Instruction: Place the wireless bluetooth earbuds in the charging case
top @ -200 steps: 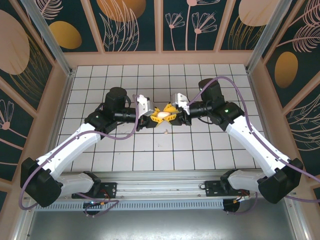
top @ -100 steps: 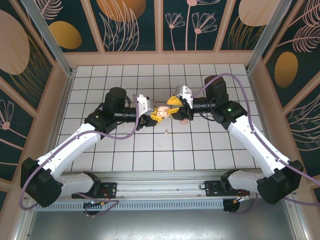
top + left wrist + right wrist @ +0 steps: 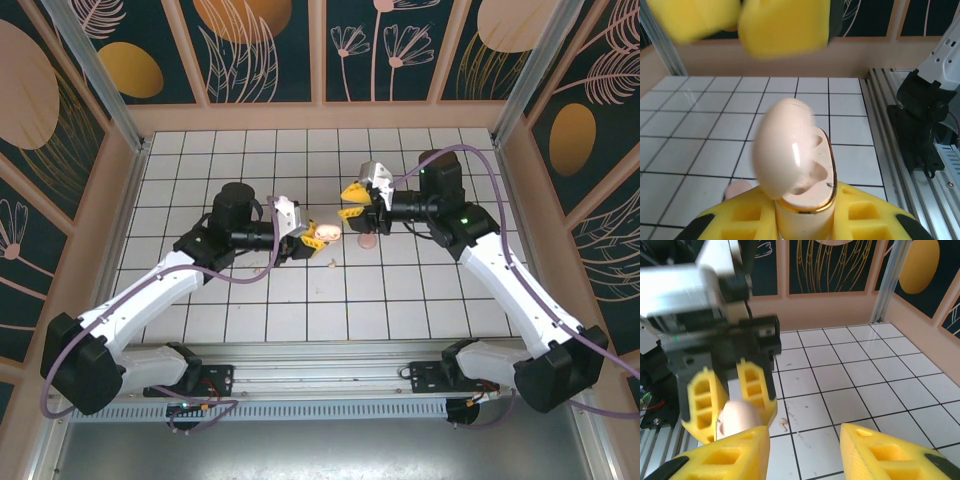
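Left end effector (image 3: 317, 235) clenches the glossy, rounded cream charging case (image 3: 790, 150); right end effector (image 3: 351, 201) stands released.

Charging case (image 3: 785, 145) is showing smooth, glossy plastic with a shiny gold rim (image 3: 833, 175); fingers (image 3: 865, 220) are appearing matt plastic; tiled surface (image 3: 700, 130) is reflecting light.
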Motion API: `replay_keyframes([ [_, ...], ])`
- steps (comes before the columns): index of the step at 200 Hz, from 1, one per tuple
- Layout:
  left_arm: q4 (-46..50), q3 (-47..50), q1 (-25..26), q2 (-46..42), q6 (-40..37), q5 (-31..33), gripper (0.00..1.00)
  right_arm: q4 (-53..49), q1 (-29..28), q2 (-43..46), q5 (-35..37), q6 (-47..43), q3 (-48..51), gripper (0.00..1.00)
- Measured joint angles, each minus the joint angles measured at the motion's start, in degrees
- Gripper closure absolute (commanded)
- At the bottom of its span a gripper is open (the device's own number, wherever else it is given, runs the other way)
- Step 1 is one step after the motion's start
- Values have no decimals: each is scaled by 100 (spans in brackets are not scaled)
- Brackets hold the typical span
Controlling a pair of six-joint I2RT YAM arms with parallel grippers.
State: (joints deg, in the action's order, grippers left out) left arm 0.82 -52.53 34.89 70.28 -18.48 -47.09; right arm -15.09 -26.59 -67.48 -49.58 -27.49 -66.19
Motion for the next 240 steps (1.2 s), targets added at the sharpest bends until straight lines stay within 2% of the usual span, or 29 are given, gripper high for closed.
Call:
replay_keyframes([
  [56, -1233, 872, -236, 170, 831, -50, 80, 63, 35, 284, 164, 769, 76, 56],
  [95, -1585, 935, -243, 275, 1093, -280, 80, -214, -111, 273, 354, 612, 227, 46],
  [152, -1622, 909, -245, 275, 1134, -525, 80, -393, -531, -188, 409, 31, 227, 39],
  [240, -1622, 863, -245, 186, 1176, -566, 80, -485, -540, -533, 63, -225, 181, 37],
])
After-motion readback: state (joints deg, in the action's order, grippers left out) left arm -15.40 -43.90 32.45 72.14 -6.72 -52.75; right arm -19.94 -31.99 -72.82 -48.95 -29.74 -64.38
